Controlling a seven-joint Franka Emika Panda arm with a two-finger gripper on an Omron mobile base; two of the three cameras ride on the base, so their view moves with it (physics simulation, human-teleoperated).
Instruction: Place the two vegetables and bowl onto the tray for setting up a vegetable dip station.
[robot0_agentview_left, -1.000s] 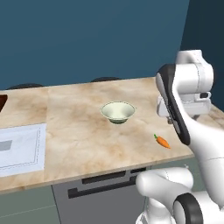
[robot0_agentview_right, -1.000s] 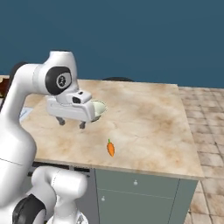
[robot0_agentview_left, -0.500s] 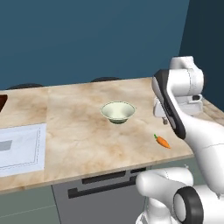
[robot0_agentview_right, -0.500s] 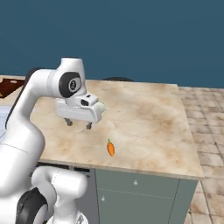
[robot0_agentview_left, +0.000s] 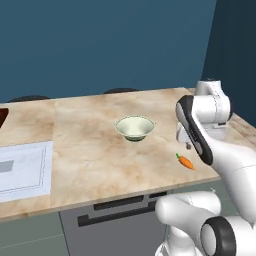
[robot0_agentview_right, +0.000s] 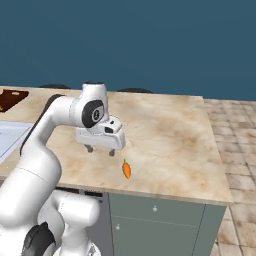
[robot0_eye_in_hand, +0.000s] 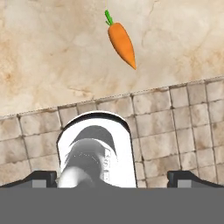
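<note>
The marble counter (robot0_agentview_left: 90, 150) is the largest thing; it runs from the left side to the right side under a dark blue wall (robot0_agentview_left: 100, 45). At its left end sits the pale grey sink basin (robot0_agentview_left: 22, 167), set into the top. On the far left, a corner of the dark reddish-brown tray (robot0_agentview_right: 12, 99) lies on the counter, well apart from the other task things. The pale greenish-white bowl (robot0_agentview_left: 134, 128) stands upright near the middle of the counter, with bare marble all around it. The small orange carrot (robot0_agentview_right: 126, 169) with a green stem lies flat close to the near edge of the counter, to the right of the bowl and apart from it. The gripper (robot0_agentview_right: 100, 150) hangs above the counter just to the left of the carrot in the right base view, not touching it. Its jaws stand wide apart and they hold nothing. Beyond the right end of the counter there is a tiled floor (robot0_agentview_right: 235, 150).
</note>
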